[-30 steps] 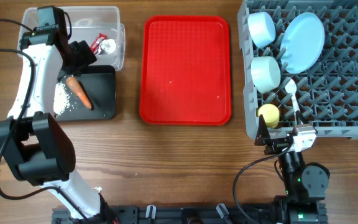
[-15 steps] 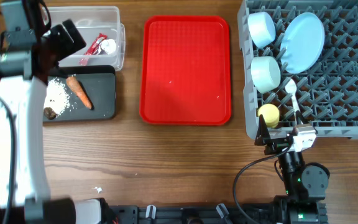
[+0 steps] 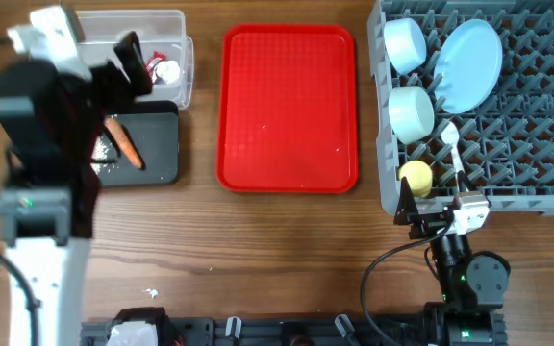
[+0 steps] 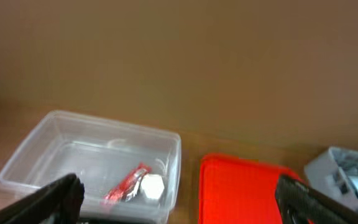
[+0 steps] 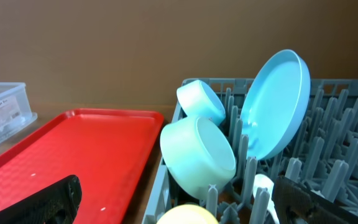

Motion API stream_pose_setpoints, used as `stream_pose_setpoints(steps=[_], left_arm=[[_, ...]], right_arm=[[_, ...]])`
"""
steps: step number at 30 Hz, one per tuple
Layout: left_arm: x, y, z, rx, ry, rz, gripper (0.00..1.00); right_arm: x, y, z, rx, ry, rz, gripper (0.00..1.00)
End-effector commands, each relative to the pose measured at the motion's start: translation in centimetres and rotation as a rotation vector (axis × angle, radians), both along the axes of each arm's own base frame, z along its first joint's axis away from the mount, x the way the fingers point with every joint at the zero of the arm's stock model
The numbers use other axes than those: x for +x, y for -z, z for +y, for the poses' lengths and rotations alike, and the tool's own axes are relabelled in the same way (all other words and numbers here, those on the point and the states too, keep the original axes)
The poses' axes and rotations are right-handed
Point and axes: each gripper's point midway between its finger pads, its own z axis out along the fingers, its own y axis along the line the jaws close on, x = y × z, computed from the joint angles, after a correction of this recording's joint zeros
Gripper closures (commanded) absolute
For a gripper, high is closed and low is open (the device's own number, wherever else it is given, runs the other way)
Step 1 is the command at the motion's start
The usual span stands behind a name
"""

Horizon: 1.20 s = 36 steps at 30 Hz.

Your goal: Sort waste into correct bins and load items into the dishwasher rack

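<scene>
The clear tub (image 3: 178, 21) holds the red wrapper (image 3: 153, 61) and the foil ball (image 3: 168, 70); the left wrist view shows the same wrapper (image 4: 126, 183) and foil ball (image 4: 152, 185). On the black tray (image 3: 162, 144) lie the carrot piece (image 3: 125, 144) and some rice (image 3: 106, 160), partly hidden by my raised, blurred left arm. My left gripper (image 3: 131, 60) hangs open and empty above the tub's near edge. The grey rack (image 3: 517, 115) carries the plate (image 3: 469, 62), two bowls (image 3: 404, 43) (image 3: 412, 112), the yellow cup (image 3: 415, 176) and the spoon (image 3: 453, 149). My right gripper (image 3: 436, 210) rests open and empty at the rack's front edge.
A flat red tray (image 3: 289, 106) lies between the bins and the rack, with nothing on it. Bare wooden table runs along the front. A few white crumbs (image 3: 150, 292) lie near the front left.
My left arm has lifted higher above the bins and swung up close to the camera, uncovering the tub's contents. The right arm and everything in the rack have stayed still.
</scene>
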Motion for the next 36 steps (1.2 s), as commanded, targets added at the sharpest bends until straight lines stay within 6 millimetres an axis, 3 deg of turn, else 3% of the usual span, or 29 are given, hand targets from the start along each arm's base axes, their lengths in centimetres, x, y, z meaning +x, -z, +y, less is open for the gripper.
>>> stream_pose_setpoints(steps=[1,10,15,36], left_arm=[[-2.0,6.1,-0.9,0.009,0.047,-0.002,0.0],[-8.0,13.1,-1.0,0.012,0.053,-0.137,0.0],[-10.6,14.9,-1.0,0.015,0.053,-0.229,0.0],[-13.5,14.2,-0.7,0.026,0.029,-0.373,0.0]], right_arm=[[0.0,0.0,0.5,0.014,-0.027,0.002,0.0],[0.0,0.0,0.5,0.014,-0.027,0.002,0.0],[0.0,0.0,0.5,0.014,-0.027,0.002,0.0],[0.0,0.0,0.5,0.014,-0.027,0.002,0.0]])
